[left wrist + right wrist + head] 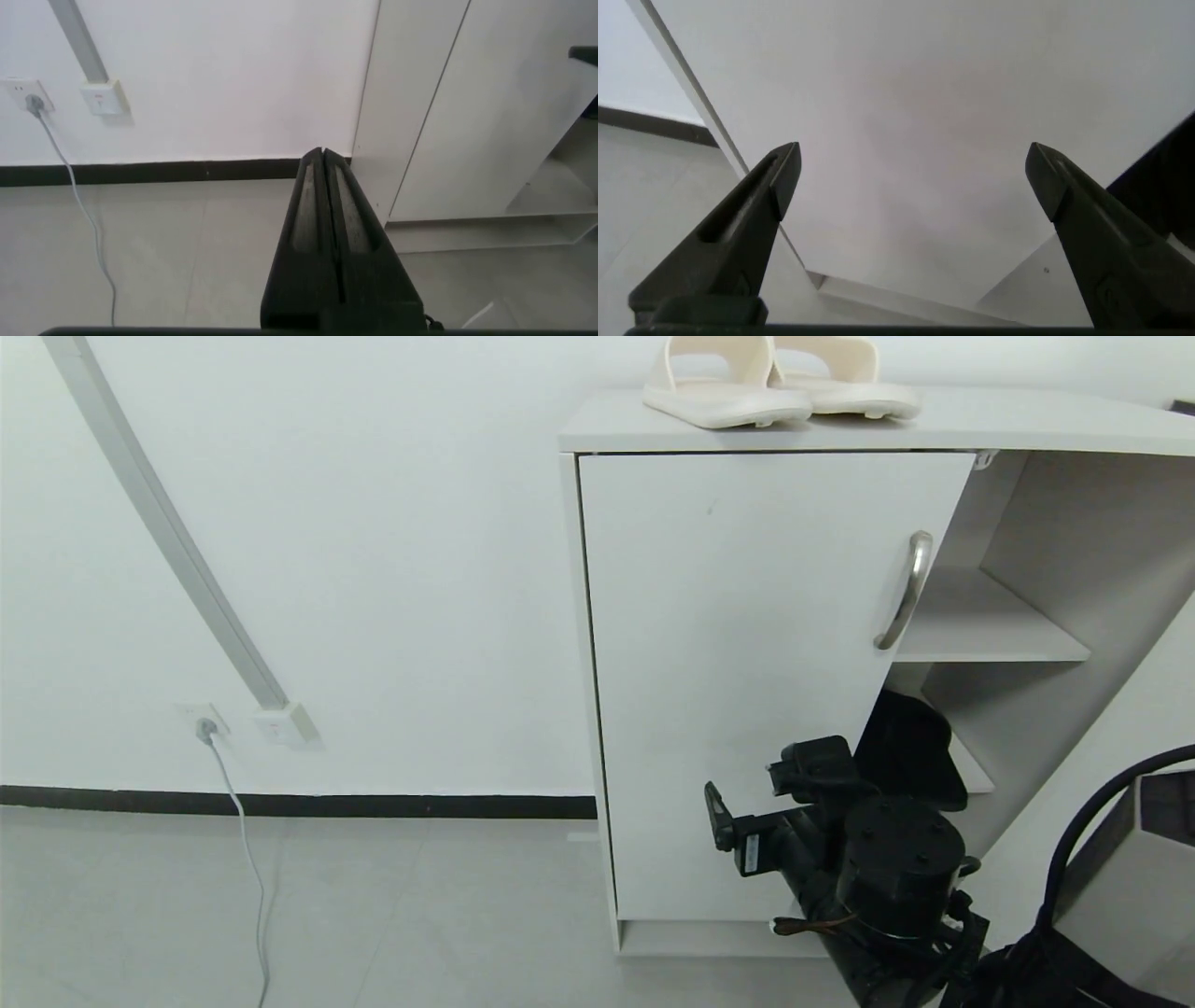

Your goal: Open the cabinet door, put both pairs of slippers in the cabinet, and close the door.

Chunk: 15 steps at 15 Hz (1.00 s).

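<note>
1. Head view.
   - The cabinet (1027, 420) stands against the wall with its right-hand bay exposed, and the upper shelf (990, 635) in that bay is bare.
   - A white door leaf (747, 691) with a metal handle (904, 590) covers the left bay.
   - A slanted white panel (1092, 747) at the right edge is, in my judgement, the opened door.
   - The cream slippers (775, 387) lie as a pair on the cabinet's top surface, not inside it.
   - A dark shape (920, 747) sits low in the open bay. Whether it is the second pair cannot be told.
   - The right pincer (761, 789) hangs low, just in front of the door leaf.

2. Left wrist view.
   - The left pincer (322, 163) has its fingers pressed together with nothing between them.
   - It points over the floor (168, 252) toward the cabinet's lower corner and is well apart from the slippers.

3. Right wrist view.
   - The right pincer's fingers are spread wide and hold nothing.
   - They face the white leaf at close range.

4. Assessment.
   - The opening step appears complete.
   - At most one pair is stowed.
   - The cream pair has yet to go in, and the door has yet to be closed.
</note>
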Motion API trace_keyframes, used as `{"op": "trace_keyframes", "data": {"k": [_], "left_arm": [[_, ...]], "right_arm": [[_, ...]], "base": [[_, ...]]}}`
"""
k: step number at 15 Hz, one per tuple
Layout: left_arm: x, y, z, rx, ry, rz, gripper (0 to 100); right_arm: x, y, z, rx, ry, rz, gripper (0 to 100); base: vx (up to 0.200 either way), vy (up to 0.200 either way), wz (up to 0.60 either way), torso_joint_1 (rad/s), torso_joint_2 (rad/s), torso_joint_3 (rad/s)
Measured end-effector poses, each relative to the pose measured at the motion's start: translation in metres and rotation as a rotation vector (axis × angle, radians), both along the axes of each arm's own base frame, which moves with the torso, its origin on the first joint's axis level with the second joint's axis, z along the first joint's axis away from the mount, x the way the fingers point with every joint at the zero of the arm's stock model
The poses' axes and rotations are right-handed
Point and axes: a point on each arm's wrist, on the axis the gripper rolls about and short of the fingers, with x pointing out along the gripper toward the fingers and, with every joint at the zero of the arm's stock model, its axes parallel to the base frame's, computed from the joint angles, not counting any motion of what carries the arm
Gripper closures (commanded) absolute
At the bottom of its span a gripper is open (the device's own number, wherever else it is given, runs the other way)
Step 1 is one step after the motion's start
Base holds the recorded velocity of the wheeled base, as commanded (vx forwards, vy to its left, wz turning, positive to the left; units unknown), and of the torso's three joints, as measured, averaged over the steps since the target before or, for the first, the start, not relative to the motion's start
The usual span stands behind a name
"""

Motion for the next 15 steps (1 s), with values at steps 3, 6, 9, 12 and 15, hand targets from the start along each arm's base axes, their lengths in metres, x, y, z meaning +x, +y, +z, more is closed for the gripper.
{"op": "trace_keyframes", "data": {"k": [3, 6, 9, 12, 15], "left_arm": [[-0.0001, 0.0, 0.0009, 0.0, -0.005, -0.002, 100], [-0.0001, 0.0, 0.0007, 0.0, -0.004, 0.001, 100], [-0.0001, 0.0, 0.0005, 0.0, -0.004, -0.001, 100], [-0.0001, 0.0, 0.0005, 0.0, -0.003, -0.001, 100], [-0.0001, 0.0, 0.0006, 0.0, -0.004, 0.0, 100]], "right_arm": [[0.0024, 0.0001, 0.0013, 0.005, -0.006, -0.009, 0], [0.0036, -0.001, 0.001, 0.002, -0.004, -0.014, 0], [0.003, -0.0009, 0.0005, -0.001, -0.003, -0.012, 0], [0.0028, -0.0009, 0.0003, -0.002, -0.002, -0.011, 0], [0.0029, -0.001, 0.0004, -0.001, -0.002, -0.012, 0]], "base": [[0.0, 0.0, 0.0, 0.041, -0.51, -0.369], [0.0, 0.0, 0.0, 0.102, -0.47, -0.354], [0.0, 0.0, 0.0, 0.124, -0.47, -0.334], [0.0, 0.0, 0.0, 0.152, -0.48, -0.328], [0.0, 0.0, 0.0, 0.163, -0.48, -0.313]]}}
